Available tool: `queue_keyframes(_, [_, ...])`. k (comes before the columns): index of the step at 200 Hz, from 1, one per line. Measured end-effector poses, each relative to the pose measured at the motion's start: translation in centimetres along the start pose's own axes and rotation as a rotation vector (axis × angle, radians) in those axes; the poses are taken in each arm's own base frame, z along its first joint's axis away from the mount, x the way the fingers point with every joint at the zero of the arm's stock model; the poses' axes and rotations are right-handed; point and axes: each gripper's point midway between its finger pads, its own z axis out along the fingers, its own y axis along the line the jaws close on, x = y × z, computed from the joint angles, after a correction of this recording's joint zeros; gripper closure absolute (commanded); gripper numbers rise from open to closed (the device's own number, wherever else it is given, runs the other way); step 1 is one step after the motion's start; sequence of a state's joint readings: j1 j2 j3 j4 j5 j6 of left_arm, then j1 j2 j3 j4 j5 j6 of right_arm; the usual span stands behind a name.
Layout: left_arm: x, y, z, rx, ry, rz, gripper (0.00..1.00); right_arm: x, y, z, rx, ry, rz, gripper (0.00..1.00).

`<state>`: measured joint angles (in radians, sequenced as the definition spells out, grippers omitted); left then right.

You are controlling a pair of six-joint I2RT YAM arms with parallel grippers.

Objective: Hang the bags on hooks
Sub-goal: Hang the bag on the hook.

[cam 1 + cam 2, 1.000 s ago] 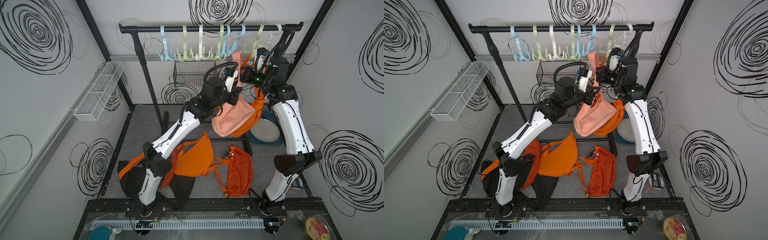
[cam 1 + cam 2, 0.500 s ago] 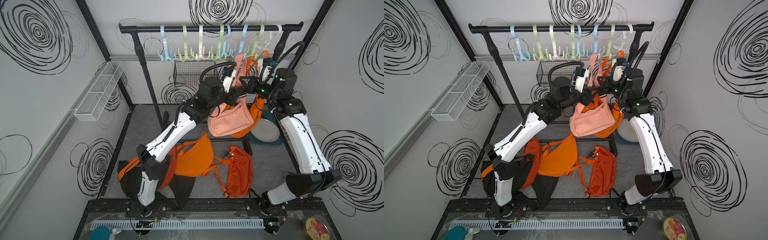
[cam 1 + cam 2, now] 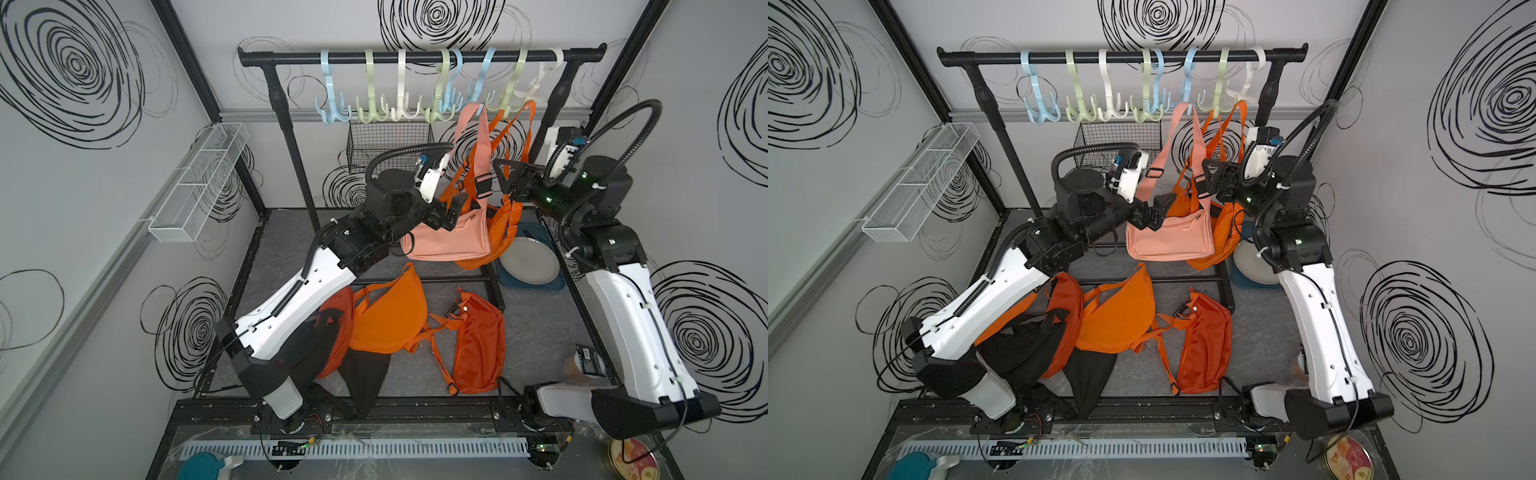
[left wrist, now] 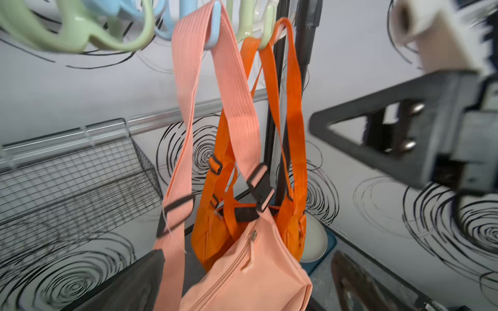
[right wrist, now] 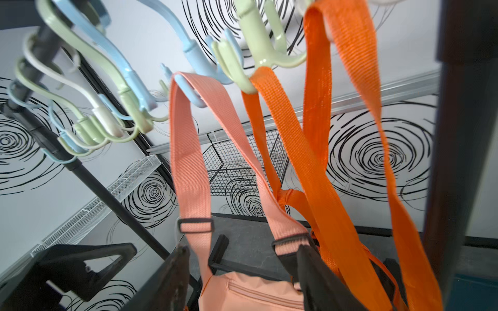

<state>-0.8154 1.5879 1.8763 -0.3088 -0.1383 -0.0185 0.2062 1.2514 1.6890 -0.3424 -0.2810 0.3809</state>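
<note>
The bag (image 3: 446,245) has swung level and both jaws have parted since a second ago; left gripper (image 3: 449,214) stands open at its top, right gripper (image 3: 505,183) open beside its strap (image 3: 469,124); the bag hangs from a blue hook (image 3: 478,89) on the rail (image 3: 291,58), against an orange bag (image 3: 503,232).

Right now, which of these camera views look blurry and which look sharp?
Both top views: sharp and evenly lit, the pink bag crisp. Left wrist view: mostly sharp, with the pink strap clear and the near gripper soft. Right wrist view: strap weave sharp mid-frame, the green hook above it softer.
</note>
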Motion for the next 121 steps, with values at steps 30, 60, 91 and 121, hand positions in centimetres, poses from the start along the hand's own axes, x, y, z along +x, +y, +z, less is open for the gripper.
queue_keyframes(30, [4.1, 2.2, -3.5, -0.094, 0.050, 0.034, 0.01, -0.1, 1.2, -4.5, 0.000, -0.054, -0.023, 0.25])
queue_keyframes(60, [9.3, 4.0, -8.0, -0.159, 0.068, 0.078, 0.01, 6.8, 1.4, -6.0, -0.021, 0.068, -0.019, 0.24])
queue_keyframes(91, [14.1, 5.3, -11.2, -0.227, 0.083, 0.147, 0.01, 21.2, 1.0, -5.2, -0.024, 0.396, -0.045, 0.25])
queue_keyframes(121, [17.3, 5.1, -12.3, -0.287, 0.091, 0.245, 0.01, 36.2, -0.2, -7.2, 0.000, 0.767, -0.079, 0.26])
